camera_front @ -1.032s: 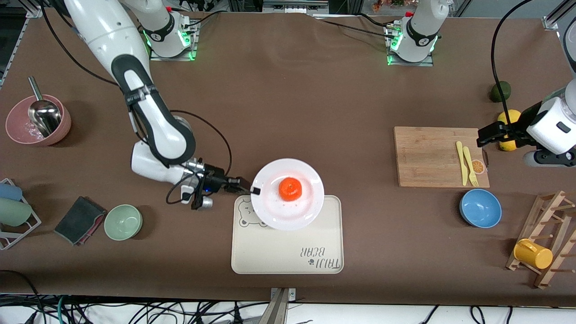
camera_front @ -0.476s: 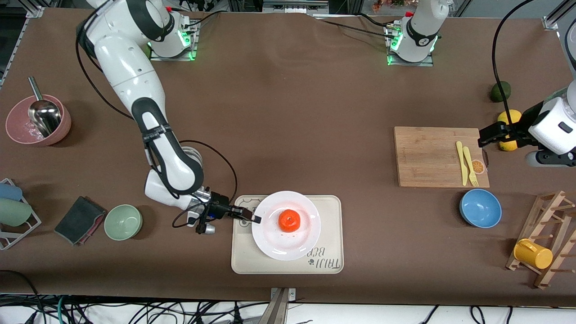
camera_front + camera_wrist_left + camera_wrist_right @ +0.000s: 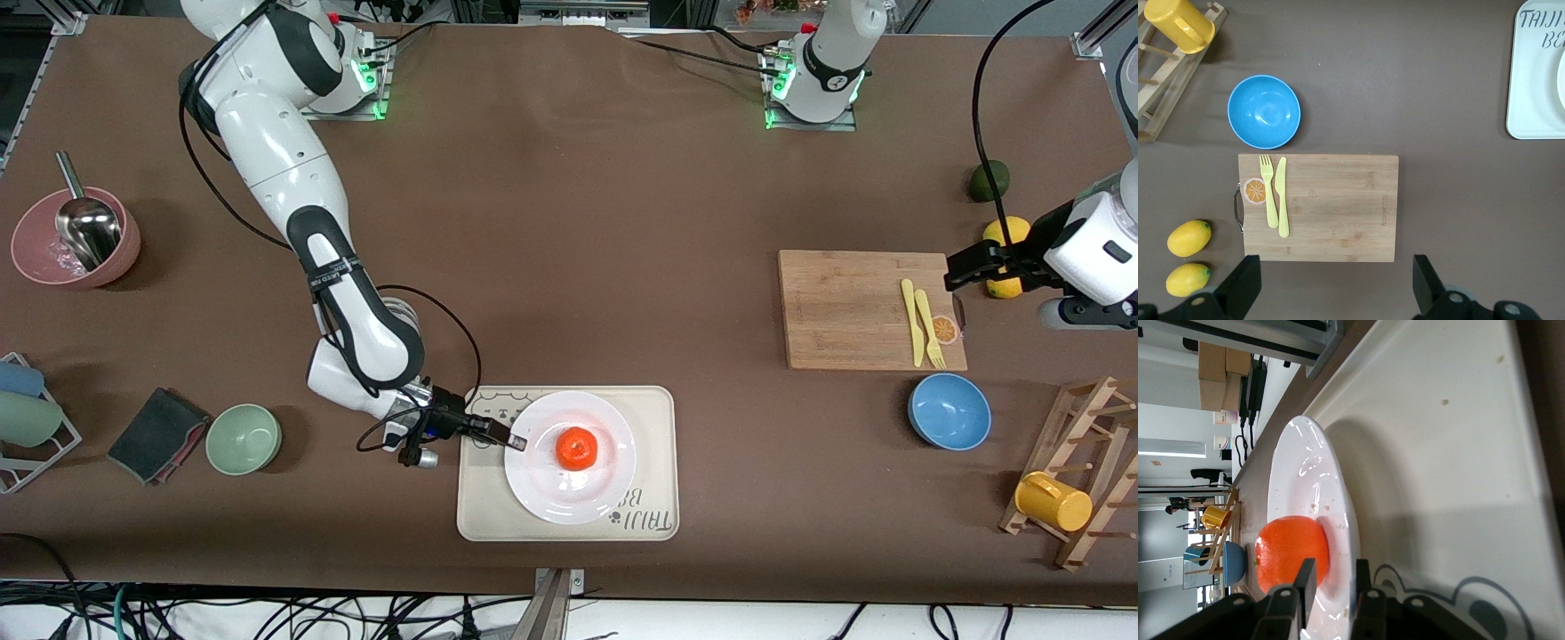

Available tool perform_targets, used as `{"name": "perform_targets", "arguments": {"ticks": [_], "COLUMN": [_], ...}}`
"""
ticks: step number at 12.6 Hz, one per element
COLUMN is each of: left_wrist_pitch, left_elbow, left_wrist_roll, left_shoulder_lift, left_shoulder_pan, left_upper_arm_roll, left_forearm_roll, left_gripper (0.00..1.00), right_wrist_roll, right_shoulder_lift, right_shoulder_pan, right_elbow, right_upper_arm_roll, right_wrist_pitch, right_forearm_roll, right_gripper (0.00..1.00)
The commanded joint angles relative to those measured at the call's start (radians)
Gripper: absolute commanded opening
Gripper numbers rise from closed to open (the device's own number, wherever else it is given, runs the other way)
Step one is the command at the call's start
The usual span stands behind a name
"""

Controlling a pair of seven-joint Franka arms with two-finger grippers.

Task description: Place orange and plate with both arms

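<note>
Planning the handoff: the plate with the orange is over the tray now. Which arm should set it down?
Right. The right gripper is already letting go of the plate rim over the tray; the left gripper waits open above the cutting board.

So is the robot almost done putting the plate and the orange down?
Nearly. The orange already sits on the plate, and the plate is over the tray. The right gripper is opening at the plate's rim, releasing it. Left to do: finish letting go and pull away. The left gripper waits open above the cutting board.
</note>
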Motion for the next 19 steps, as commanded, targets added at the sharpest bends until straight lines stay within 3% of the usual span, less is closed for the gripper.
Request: {"name": "perform_targets", "arguments": {"ticks": [1,3,7,11,14,16,19], "left_wrist_pitch": [0.002,0.002,0.002,0.002,0.002,0.002,0.001], "left_elbow": [-0.001,-0.001,-0.001,-0.001,-0.001,-0.001,-0.001], "left_wrist_roll": [0.023,0.023,0.022,0.022,0.016,0.022,0.022], "left_shoulder_lift": [-0.007,-0.007,-0.007,-0.007,-0.007,-0.007,-0.007], "left_shoulder_pan": [0.0,0.0,0.003,0.005,0.003,0.006,0.008], "left_upper_arm_roll": [0.006,0.006,0.007,0.007,0.006,0.006,0.006], "left_forearm_roll": [-0.015,-0.015,-0.015,-0.017,-0.017,-0.018,-0.018], "left_gripper": [1.0,1.0,1.0,1.0,1.0,1.0,1.0], "right_wrist_roll": [0.029,0.031,0.031,0.031,0.029,0.032,0.159], "right_shoulder_lift": [-0.043,-0.113,-0.242,-0.394,-0.526,-0.607,-0.737], "right_shoulder_pan": [0.01,0.004,0.004,0.011,0.01,0.01,0.007], "right_elbow": [0.012,-0.052,-0.186,-0.214,-0.21,-0.21,-0.203], "right_upper_arm_roll": [-0.003,-0.009,-0.067,-0.219,-0.307,-0.346,-0.42], "right_wrist_pitch": [0.004,0.001,-0.042,-0.38,-0.723,-0.898,-1.167], "right_forearm_roll": [-0.095,-0.319,-0.626,-0.962,-1.178,-1.262,-1.28], "right_gripper": [1.0,1.0,1.0,1.0,1.0,1.0,1.0]}}
